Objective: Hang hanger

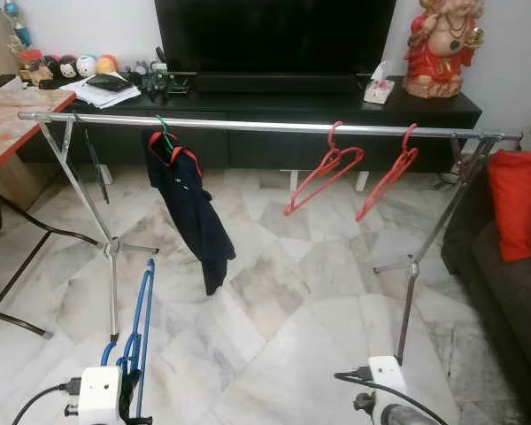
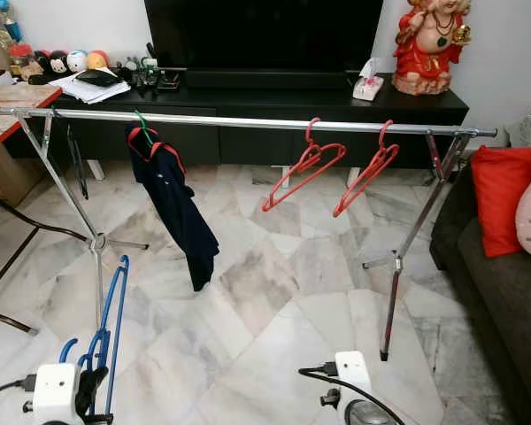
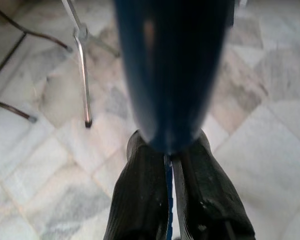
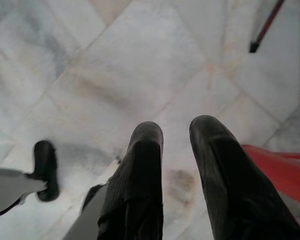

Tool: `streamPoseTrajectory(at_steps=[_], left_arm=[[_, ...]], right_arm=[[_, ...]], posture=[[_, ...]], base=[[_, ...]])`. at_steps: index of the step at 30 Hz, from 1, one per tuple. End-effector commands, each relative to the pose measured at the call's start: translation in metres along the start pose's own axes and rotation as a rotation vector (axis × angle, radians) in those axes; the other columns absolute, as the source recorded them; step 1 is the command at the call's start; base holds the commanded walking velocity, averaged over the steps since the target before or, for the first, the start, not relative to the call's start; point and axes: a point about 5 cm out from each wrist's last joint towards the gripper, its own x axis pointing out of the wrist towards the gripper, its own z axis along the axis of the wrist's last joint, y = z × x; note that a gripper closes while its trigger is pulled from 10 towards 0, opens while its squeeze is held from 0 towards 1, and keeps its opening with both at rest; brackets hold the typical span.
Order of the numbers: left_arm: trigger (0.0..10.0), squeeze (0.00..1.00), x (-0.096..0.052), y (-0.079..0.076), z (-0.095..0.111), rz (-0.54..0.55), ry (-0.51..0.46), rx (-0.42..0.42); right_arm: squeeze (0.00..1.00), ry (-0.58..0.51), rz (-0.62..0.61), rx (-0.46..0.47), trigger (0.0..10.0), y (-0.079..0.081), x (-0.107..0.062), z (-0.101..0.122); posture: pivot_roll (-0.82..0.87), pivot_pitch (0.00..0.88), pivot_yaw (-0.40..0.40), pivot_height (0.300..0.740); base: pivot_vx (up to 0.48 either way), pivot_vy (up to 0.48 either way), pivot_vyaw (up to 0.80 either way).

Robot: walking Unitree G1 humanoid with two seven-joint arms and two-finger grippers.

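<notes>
Item 1, blue hanger (image 1: 142, 323): clamped upright between the fingers (image 3: 140, 200) of my left gripper (image 3: 168, 165), low at my left side; I judge it light, stiff plastic, slick enough to swivel, so I keep hold low on the frame, leaving the hook free. Item 2, right gripper (image 4: 176, 131): parted fingers, nothing held, pointing at the marble floor (image 1: 292, 310). Item 3, rail (image 1: 248, 125) beyond: carries a navy shirt (image 1: 188, 205) and 2 red hangers (image 1: 323, 173), with open bar between them.

We count two red hangers (image 1: 323, 173) (image 1: 387, 177) on one rail (image 1: 265, 126), one green hanger (image 1: 163, 129) bearing one navy shirt (image 1: 188, 208), one blue hanger (image 1: 140, 332), and two grippers (image 3: 171, 150) (image 4: 176, 131).
</notes>
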Motion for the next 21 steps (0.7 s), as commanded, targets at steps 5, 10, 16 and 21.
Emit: streamPoseTrajectory(at_steps=[5,10,16,21], left_arm=[[10.0,0.00,0.0041,0.0028,0.0198,0.034,-0.084,-0.013],[10.0,0.00,0.0041,0.0028,0.0198,0.034,-0.084,-0.013],[10.0,0.00,0.0041,0.0028,0.0198,0.034,-0.084,-0.013],[10.0,0.00,0.0041,0.0028,0.0198,0.034,-0.084,-0.013]], right_arm=[[0.00,-0.009,-0.025,0.001,10.0,-0.0044,-0.0003,0.0031],[0.00,-0.009,-0.025,0.001,10.0,-0.0044,-0.0003,0.0031],[0.00,-0.009,-0.025,0.001,10.0,-0.0044,-0.0003,0.0031],[0.00,-0.009,-0.025,0.001,10.0,-0.0044,-0.0003,0.0031]], posture=[[-0.04,0.000,-0.007,0.740],[-0.04,0.000,-0.007,0.740],[-0.04,0.000,-0.007,0.740],[-0.04,0.000,-0.007,0.740]], base=[[0.000,0.000,0.00],[0.000,0.000,0.00],[0.000,0.000,0.00],[0.000,0.000,0.00]])
